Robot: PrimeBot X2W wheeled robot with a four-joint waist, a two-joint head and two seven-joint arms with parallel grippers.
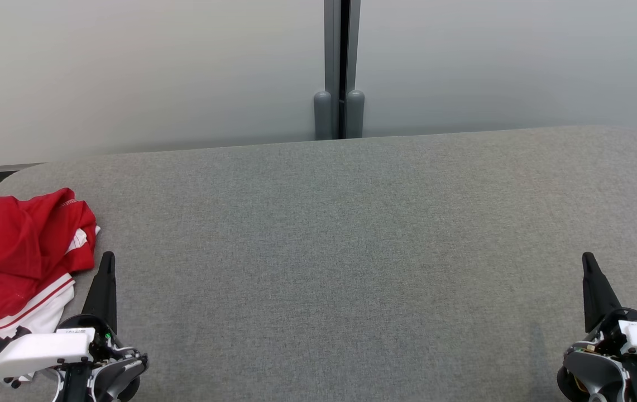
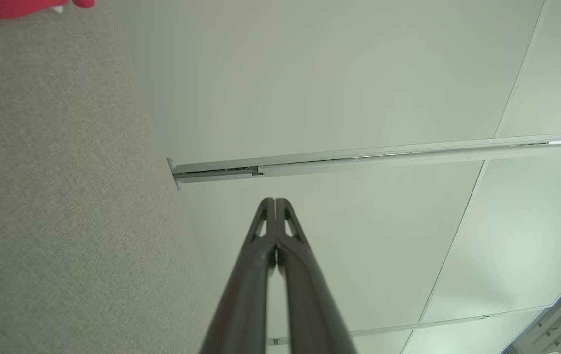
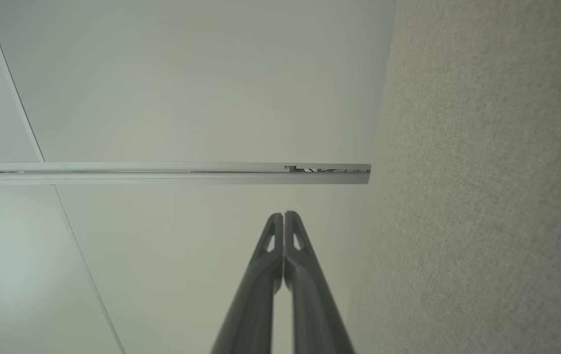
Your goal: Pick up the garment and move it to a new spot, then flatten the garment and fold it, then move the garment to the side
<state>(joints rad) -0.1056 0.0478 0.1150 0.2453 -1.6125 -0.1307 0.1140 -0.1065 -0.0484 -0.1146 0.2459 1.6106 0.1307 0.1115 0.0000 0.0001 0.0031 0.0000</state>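
Two closed pincers (image 1: 108, 258) (image 1: 587, 258), one red garment (image 1: 17, 245)

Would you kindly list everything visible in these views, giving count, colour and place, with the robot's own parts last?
garment: one, red with white trim and a white label, crumpled at the table's left edge.
table: one, grey fabric top with rounded far corners, spanning the foreground.
wall panels: two, pale grey-white, behind the table.
post: one, grey, upright between the panels, two rounded caps at its base.
left gripper: one, dark fingers, shut, lower left, beside the garment.
right gripper: one, dark fingers, shut, lower right, over bare table.
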